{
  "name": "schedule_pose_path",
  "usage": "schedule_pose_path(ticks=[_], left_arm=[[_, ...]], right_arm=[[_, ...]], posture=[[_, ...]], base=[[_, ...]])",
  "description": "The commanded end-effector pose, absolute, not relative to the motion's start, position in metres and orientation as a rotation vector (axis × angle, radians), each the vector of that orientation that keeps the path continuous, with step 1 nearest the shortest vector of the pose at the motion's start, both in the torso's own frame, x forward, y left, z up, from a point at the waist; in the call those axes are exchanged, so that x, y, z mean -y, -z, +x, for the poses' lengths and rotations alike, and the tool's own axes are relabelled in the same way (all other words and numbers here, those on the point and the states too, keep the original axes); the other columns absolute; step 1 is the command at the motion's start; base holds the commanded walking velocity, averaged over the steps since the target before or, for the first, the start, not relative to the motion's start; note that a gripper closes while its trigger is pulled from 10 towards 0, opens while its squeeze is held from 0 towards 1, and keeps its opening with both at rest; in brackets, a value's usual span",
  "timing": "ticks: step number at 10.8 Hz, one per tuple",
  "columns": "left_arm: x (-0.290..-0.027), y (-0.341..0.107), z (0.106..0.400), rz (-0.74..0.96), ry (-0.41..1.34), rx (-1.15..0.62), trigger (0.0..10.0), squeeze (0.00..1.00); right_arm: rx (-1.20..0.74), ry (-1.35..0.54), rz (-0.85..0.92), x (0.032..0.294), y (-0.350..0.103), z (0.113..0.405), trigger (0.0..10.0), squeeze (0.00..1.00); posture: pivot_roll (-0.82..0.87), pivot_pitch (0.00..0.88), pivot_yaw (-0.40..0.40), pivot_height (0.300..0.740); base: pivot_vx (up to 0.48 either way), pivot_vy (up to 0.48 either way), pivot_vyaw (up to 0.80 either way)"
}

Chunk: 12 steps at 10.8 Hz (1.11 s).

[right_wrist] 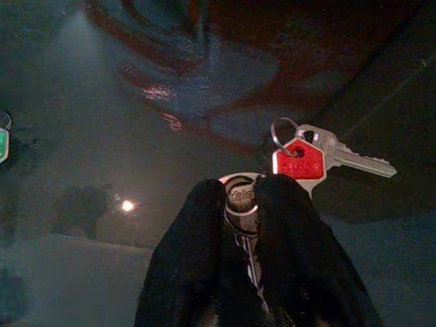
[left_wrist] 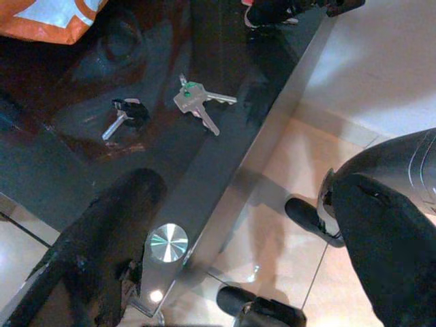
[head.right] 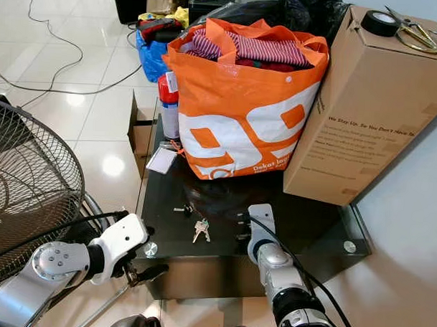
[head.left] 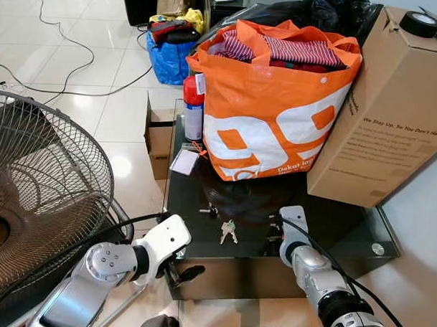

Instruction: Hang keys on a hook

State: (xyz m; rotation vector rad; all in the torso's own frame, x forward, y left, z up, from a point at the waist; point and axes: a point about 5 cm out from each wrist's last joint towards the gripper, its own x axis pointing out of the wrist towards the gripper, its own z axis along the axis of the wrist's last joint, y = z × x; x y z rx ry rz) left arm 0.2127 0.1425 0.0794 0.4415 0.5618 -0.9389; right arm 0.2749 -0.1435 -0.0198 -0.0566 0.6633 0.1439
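Observation:
A silver key on a ring with a red-capped key is pinched in my right gripper, which is shut on it low over the black glass table near its front edge; the same gripper sits right of centre. A second bunch of keys with a green tag lies loose on the glass to its left, and a black-headed key lies a little further back. My left gripper hangs open above the table's front left corner, apart from both. The green-tagged bunch shows beyond its fingers.
An orange bag of clothes and a tall cardboard box fill the back of the table. A red-capped spray can and a white card stand at its back left. A large fan stands on my left, with cables on the floor.

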Motion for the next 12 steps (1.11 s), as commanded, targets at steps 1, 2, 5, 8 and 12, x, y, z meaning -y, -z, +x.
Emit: schedule_pose_path(ticks=[1,2,5,8,12], left_arm=[[-0.14,-0.081,0.213,0.445,0.954,-0.555,10.0,0.23],[-0.141,-0.08,0.214,0.446,0.951,-0.555,10.0,0.22],[-0.142,-0.08,0.215,0.445,0.943,-0.556,10.0,0.23],[-0.142,-0.079,0.219,0.445,0.93,-0.551,10.0,0.23],[-0.133,-0.084,0.236,0.402,0.892,-0.475,10.0,0.23]], right_arm=[[-0.672,-0.14,-0.06,0.145,0.021,0.274,3.3,0.0],[-0.67,-0.144,-0.056,0.143,0.021,0.275,0.0,0.0],[-0.667,-0.154,-0.05,0.141,0.02,0.276,0.0,0.0],[-0.667,-0.16,-0.047,0.139,0.018,0.279,0.0,0.0],[-0.557,-0.22,-0.045,0.151,-0.01,0.294,0.0,0.0]], posture=[[-0.08,0.079,0.0,0.74],[-0.07,0.077,-0.002,0.74],[-0.07,0.071,-0.006,0.74],[-0.07,0.041,-0.01,0.74],[-0.08,0.0,-0.003,0.74]], base=[[0.0,0.0,0.0],[0.0,0.0,0.0],[0.0,0.0,0.0],[0.0,0.0,0.0],[0.0,0.0,0.0]])
